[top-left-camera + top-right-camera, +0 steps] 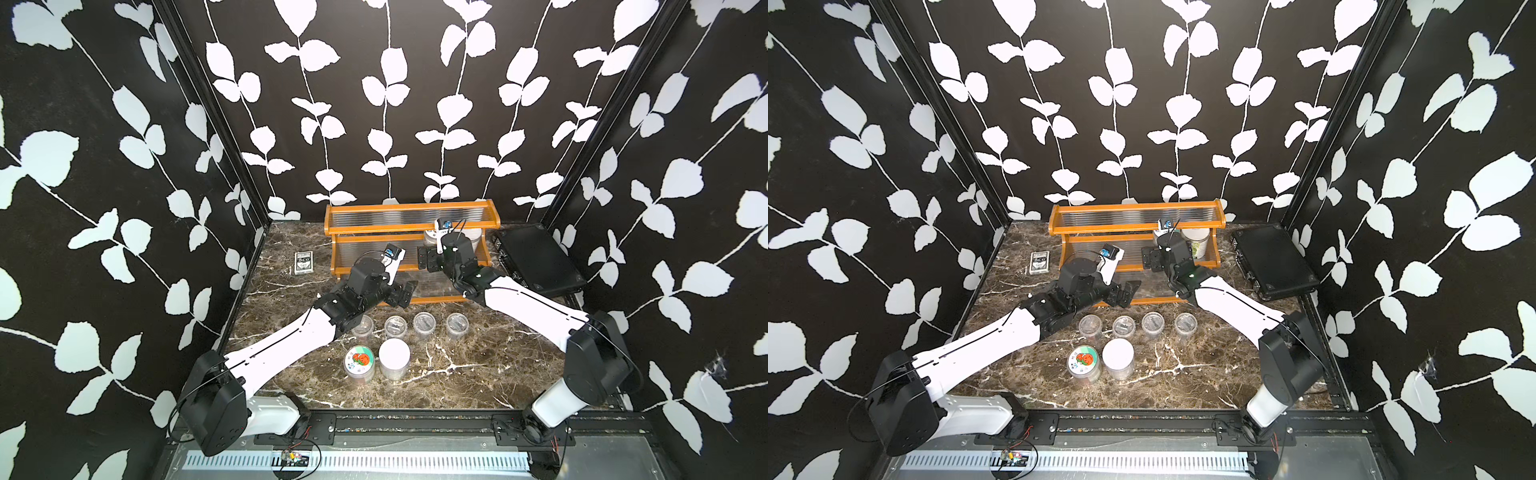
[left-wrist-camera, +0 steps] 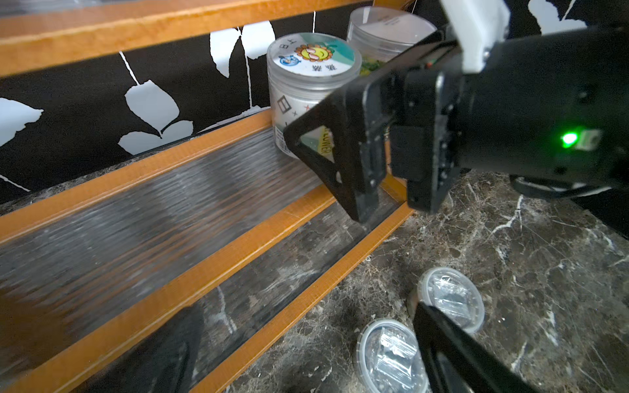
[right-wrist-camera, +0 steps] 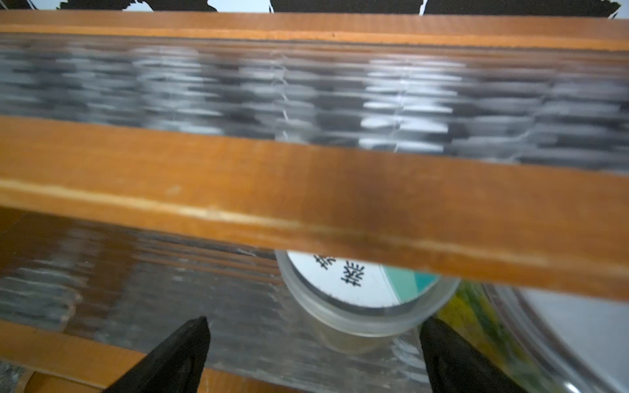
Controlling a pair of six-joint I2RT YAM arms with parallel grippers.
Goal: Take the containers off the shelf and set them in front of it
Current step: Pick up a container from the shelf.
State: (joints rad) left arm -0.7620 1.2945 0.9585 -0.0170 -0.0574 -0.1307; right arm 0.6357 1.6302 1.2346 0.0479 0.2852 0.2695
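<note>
The shelf [image 1: 411, 206] stands at the back of the marble table. On its middle tier at the right are two containers: a jar with a sunflower cartoon lid [image 2: 313, 58] and a white-lidded jar [image 2: 388, 30]. My right gripper [image 3: 315, 323] is open just in front of the cartoon-lid jar [image 3: 357, 282], its fingers on either side and not touching it. My left gripper [image 1: 402, 294] is open and empty, above the shelf's front rail. In front of the shelf, several small clear lidded cups [image 1: 395, 325] stand in a row. A cartoon-lid jar [image 1: 359, 360] and a white-lid jar [image 1: 394, 353] stand nearer.
A small dark card box [image 1: 303, 263] lies left of the shelf. Right of the shelf, against the wall, lies a flat black case [image 1: 538, 257]. Patterned walls close in the back and both sides. Two of the cups [image 2: 388, 354] lie under my left gripper [image 2: 306, 340].
</note>
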